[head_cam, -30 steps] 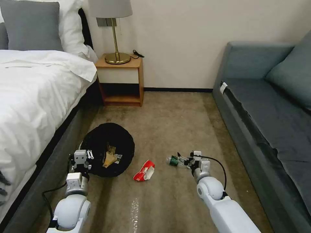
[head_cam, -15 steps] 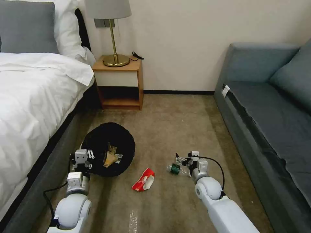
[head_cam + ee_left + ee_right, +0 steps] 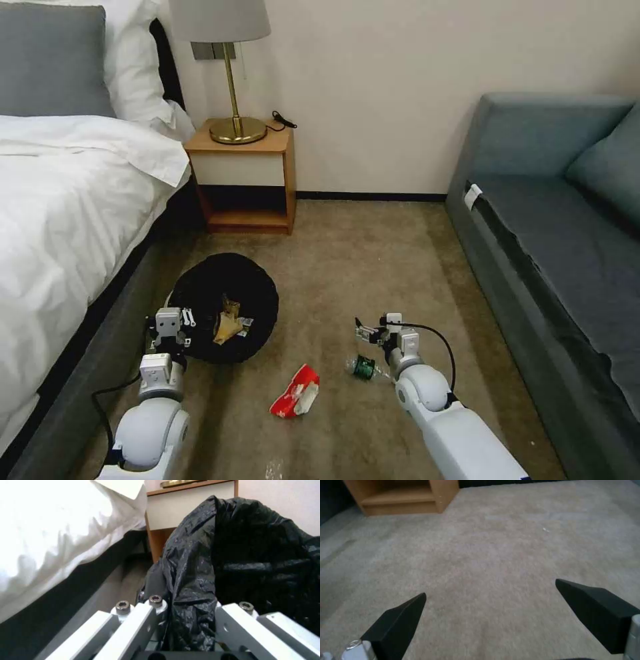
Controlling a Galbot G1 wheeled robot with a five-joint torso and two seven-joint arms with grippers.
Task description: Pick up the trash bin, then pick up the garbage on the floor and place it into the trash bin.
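Three items on floor [image 3: 373, 267]: bottle [image 3: 364, 367], wrapper [image 3: 295, 399], clear plastic. Right gripper [image 3: 490, 610] jaws wide, empty, beyond bottle; may push it. Left gripper [image 3: 168, 328] jaws pinch bin [image 3: 223, 297] liner; could slip.

Left hand [image 3: 191, 627] clamped on black bag [image 3: 233, 562], white bedding [image 3: 56, 530], nightstand [image 3: 190, 512]

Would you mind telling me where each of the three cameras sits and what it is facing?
Head view: on the head, facing forward and down at the floor, both arms showing.
Left wrist view: on the left wrist, facing the trash bin clamped in the left gripper.
Right wrist view: on the right wrist, facing bare carpet between the open right gripper.
Shared: all show the nightstand.
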